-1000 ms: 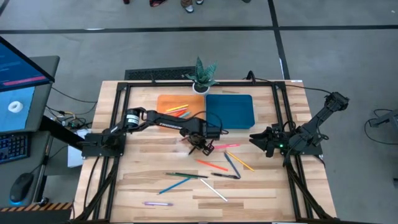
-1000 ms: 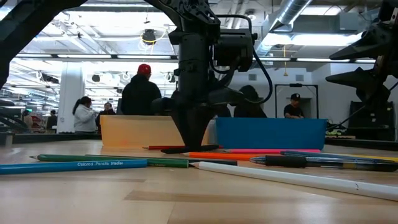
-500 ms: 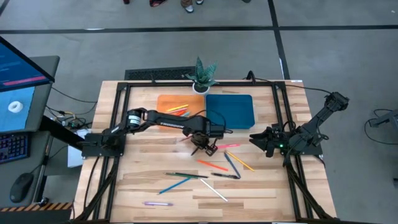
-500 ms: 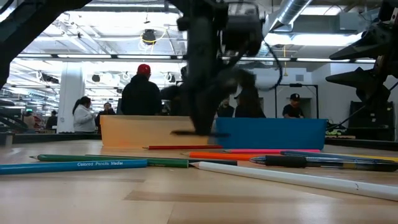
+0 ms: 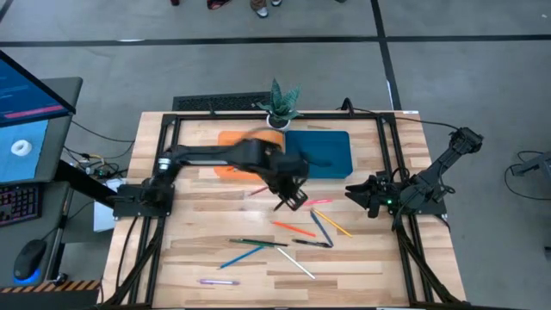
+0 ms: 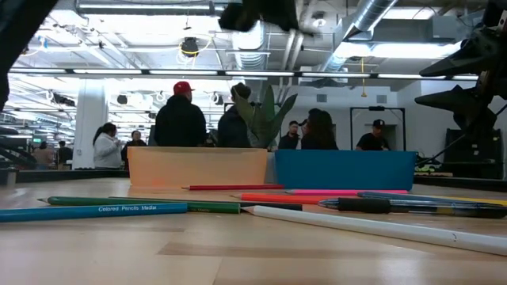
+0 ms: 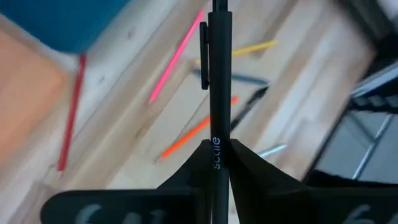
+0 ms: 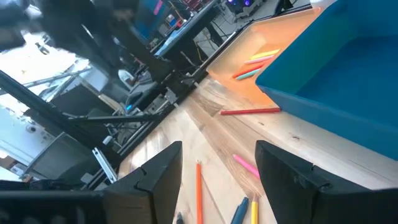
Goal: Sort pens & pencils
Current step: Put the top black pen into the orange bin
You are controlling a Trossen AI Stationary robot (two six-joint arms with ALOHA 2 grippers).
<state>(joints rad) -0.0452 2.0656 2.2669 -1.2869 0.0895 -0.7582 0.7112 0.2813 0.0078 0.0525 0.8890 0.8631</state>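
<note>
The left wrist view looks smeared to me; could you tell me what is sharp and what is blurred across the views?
Left wrist view: the black pen between the fingers is sharp, the table behind streaks. High view: the left arm's middle is smeared. Low view: the pencils lie crisp, the left gripper is a dark blur.

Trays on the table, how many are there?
2. The orange tray sits at the table's far side, left of centre; the blue tray sits beside it on its right. None looks hidden.

place: open workshop hall | signs: bare ceiling ducts (image 6: 380, 20) above the wooden table (image 6: 238, 253), people (image 6: 181, 119) beyond it
</note>
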